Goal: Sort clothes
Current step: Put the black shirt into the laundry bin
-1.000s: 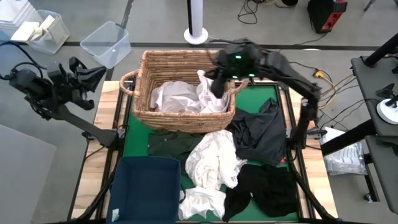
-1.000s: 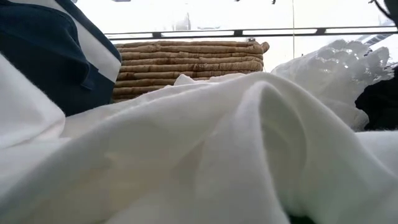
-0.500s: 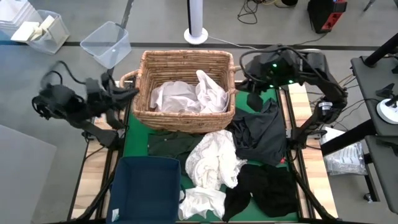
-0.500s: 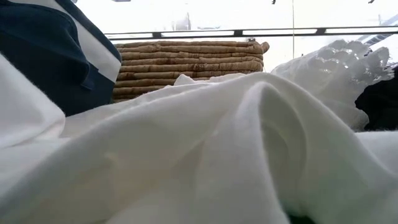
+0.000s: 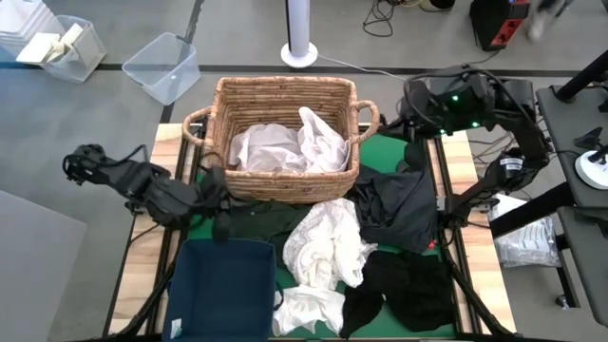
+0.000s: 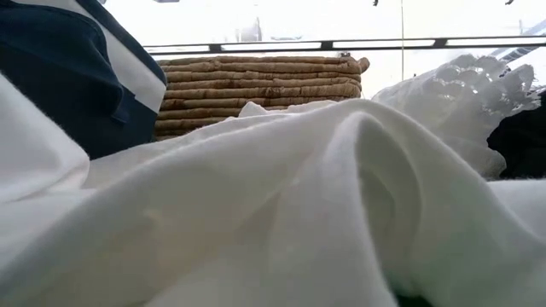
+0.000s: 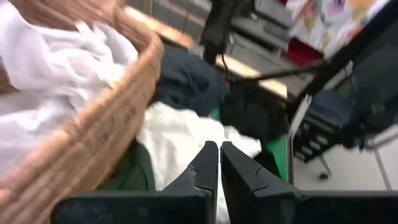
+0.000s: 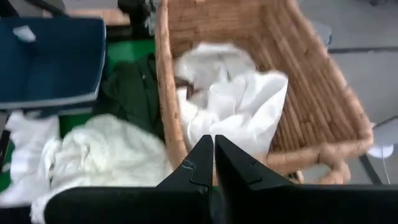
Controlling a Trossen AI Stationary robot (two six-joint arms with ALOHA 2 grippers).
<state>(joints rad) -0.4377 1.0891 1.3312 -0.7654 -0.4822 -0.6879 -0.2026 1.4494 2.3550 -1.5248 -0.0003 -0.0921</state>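
Wicker, tan and woven, the rectangular basket [image 5: 285, 133] is already holding 2 crumpled white garments [image 5: 285, 144], while the rest of the clothes are lying on the green-covered tabletop [image 5: 201, 204]: a dark green garment [image 5: 258, 218] just in front of the basket, a rumpled white garment [image 5: 328, 242] beside it, a dark grey garment [image 5: 399, 204] toward the right, a black garment [image 5: 404, 285] at the near edge, and a small white piece [image 5: 309, 309] beside the navy blue rectangular fabric bin [image 5: 223, 290], which is looking empty. The left tool [image 5: 220, 226] is hovering high over the dark green garment with its fingers pressed together and holding nothing; the right tool [image 5: 415, 155] is hanging by the basket's right handle, likewise pinched closed and empty. Judging from this, the step in hand is a dark pick for the bin, so the left tool should be spreading its fingers before descending, biting into a raised fold of the green cloth rather than flat fabric, and lifting high enough that trailing cloth is clearing the bin's wall.
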